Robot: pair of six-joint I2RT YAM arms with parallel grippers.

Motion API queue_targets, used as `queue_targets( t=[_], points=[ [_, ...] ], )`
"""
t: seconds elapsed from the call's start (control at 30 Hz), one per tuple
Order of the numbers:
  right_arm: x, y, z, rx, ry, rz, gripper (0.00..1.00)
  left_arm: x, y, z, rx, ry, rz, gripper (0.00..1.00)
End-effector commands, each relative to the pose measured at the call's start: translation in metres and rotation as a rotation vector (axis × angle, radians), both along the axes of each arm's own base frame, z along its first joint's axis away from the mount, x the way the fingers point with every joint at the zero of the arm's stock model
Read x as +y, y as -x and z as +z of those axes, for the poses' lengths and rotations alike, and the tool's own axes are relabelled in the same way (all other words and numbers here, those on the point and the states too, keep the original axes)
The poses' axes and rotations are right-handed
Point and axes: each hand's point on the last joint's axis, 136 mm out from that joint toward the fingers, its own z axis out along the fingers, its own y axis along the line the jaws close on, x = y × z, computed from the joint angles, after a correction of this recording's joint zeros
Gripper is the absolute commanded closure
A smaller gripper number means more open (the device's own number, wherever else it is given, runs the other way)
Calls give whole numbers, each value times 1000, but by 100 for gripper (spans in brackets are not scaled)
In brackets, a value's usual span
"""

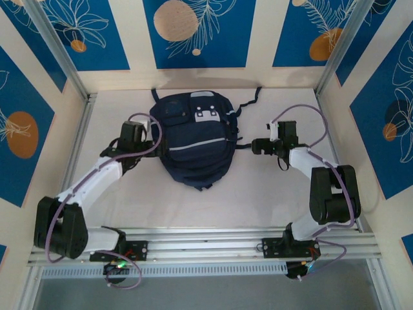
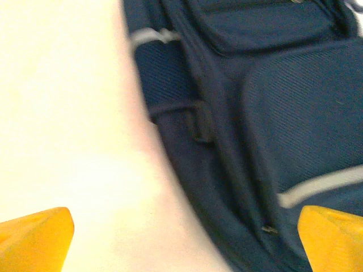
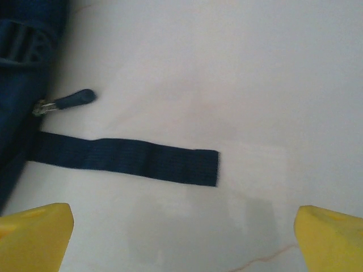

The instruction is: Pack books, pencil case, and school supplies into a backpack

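Observation:
The navy backpack (image 1: 193,139) lies flat in the middle of the white table, front pocket with its white patch facing up. My left gripper (image 1: 153,139) is at the bag's left side. In the left wrist view it stands open (image 2: 184,243), yellow fingertips (image 2: 34,238) wide apart, the backpack (image 2: 272,113) ahead and to the right. My right gripper (image 1: 255,147) is just right of the bag and open (image 3: 184,238), over bare table with nothing between its fingers. A loose dark strap (image 3: 130,158) and a zipper pull (image 3: 71,101) lie ahead of it. The books, pencil case and school supplies are out of view.
Walls with blue panels close in the table on three sides. Metal posts (image 1: 61,55) stand at the back corners and an aluminium rail (image 1: 206,240) carrying the arm bases runs along the near edge. Another strap (image 1: 248,102) trails behind the bag to the right.

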Motion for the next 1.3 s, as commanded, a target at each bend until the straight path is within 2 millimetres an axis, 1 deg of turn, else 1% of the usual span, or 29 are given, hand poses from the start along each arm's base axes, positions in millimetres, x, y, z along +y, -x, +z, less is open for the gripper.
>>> queue_targets(
  t=[0.0,0.1,0.2,0.27,0.3,0.37,0.4,0.43,0.47,0.5,0.57,0.63,0.67,0.73,0.77,0.8,0.87,0.93,1.17,1.27],
  points=[
    [-14,-34,46,-228,-4,-89,0,50,-4,6,-134,-226,134,0],
    [-19,-31,50,-254,0,-113,0,69,-2,-1,-188,-276,194,0],
    [-21,-19,57,-329,-6,-123,0,80,-1,-13,-225,-281,233,0],
    [-21,-10,49,-359,-16,-130,0,84,-2,-20,-237,-290,236,0],
    [-21,-5,40,-373,-19,-134,1,84,-3,-23,-244,-293,234,0],
    [-22,-1,33,-400,-6,-148,1,84,-6,-28,-267,-290,221,0],
    [-19,-2,35,-425,-1,-126,1,83,-8,-29,-291,-281,208,0],
    [-15,-2,33,-422,-6,-102,1,80,-9,-31,-321,-271,193,0],
    [-13,-3,30,-418,-7,-94,0,78,-11,-27,-371,-259,182,0],
    [-13,-5,26,-427,-10,-90,0,76,-11,-28,-405,-273,155,0],
    [-15,-2,24,-415,-27,-94,1,74,-11,-30,-462,-288,129,0],
    [-19,2,18,-452,-78,-92,1,68,-10,-31,-526,-278,92,0],
    [-21,3,19,-485,-92,-98,0,65,-10,-36,-522,-269,75,0],
    [-21,3,16,-445,-82,-98,1,61,-10,-42,-552,-263,48,0],
    [-20,2,18,-467,-71,-100,1,62,-10,-49,-538,-248,49,0],
    [-20,3,15,-443,-61,-104,1,63,-12,-49,-554,-249,46,0],
    [-20,3,17,-460,-56,-103,1,66,-13,-52,-519,-249,63,0],
    [-20,2,17,-454,-64,-100,1,67,-17,-51,-515,-261,71,0],
    [-18,3,16,-448,-66,-91,1,70,-20,-54,-486,-268,91,0],
    [-18,2,16,-445,-70,-90,1,76,-21,-53,-481,-276,128,0]
  ],
)
